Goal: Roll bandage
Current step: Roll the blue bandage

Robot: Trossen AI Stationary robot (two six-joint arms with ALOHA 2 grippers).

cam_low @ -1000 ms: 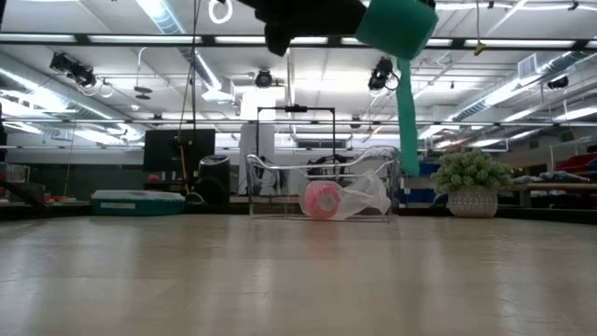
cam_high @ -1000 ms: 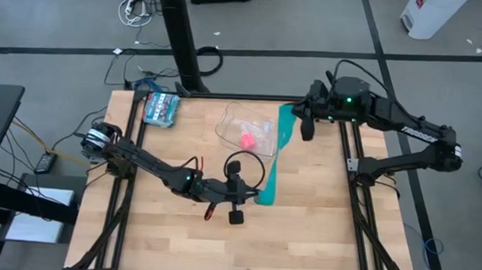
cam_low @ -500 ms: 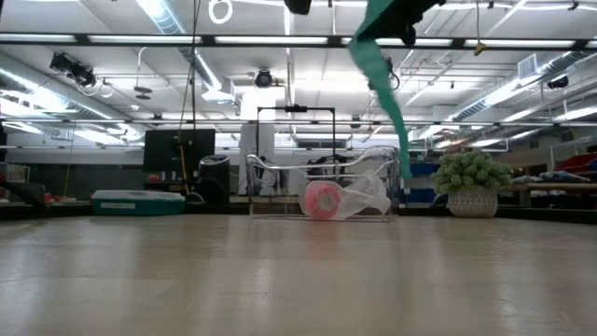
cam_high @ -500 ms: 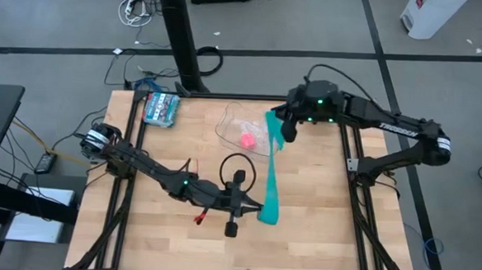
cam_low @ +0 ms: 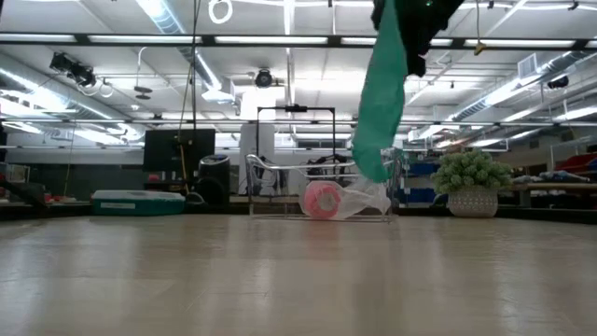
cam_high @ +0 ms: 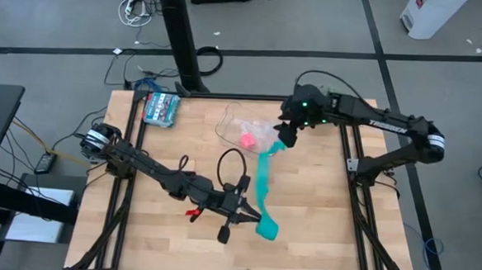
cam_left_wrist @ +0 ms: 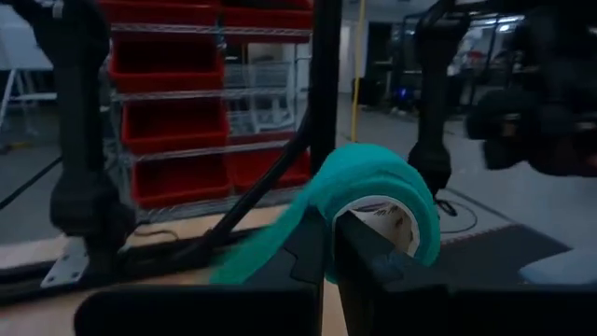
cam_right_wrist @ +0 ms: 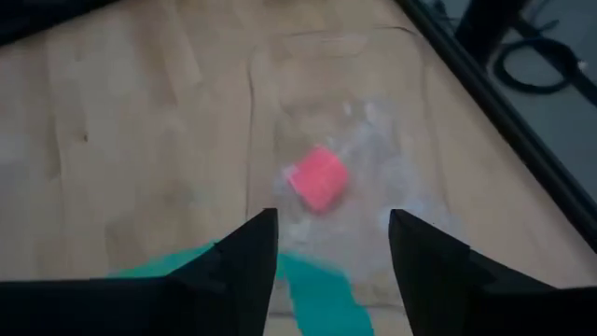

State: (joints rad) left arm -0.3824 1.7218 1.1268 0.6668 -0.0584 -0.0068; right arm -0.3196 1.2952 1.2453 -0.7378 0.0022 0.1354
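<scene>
The bandage (cam_high: 263,182) is a teal strip running across the table's middle, well above the wood; in the low view it hangs broad and slack (cam_low: 382,103). Its near end is wound into a roll (cam_left_wrist: 373,177) with a white inner face. My left gripper (cam_high: 256,218) is shut on that roll, held level above the table's near half. My right gripper (cam_high: 286,137) stands open (cam_right_wrist: 331,219) at the strip's far end, high over the table and slanting down. Teal cloth (cam_right_wrist: 312,285) shows low between its fingers. My left gripper pinches the wall of the rolled near end (cam_left_wrist: 328,219) between its two fingers, which come at it level. The roll arches over the fingertips, and the strip trails away from it, clear of the table. My right gripper: whether its open fingers still touch the strip's far end (cam_high: 282,145), I cannot tell.
A clear plastic bag holding a small pink block (cam_high: 246,139) lies on the wood right under my right gripper (cam_right_wrist: 319,177). A teal-patterned packet (cam_high: 161,108) sits at the far left corner. Black frame rails (cam_high: 351,157) run along the table's left and right sides.
My right gripper has come down, tipping further downward. My left gripper has risen, turned and carried the rolled end toward the near edge. The strip, drawn narrow and straight before, now hangs wide and slack.
</scene>
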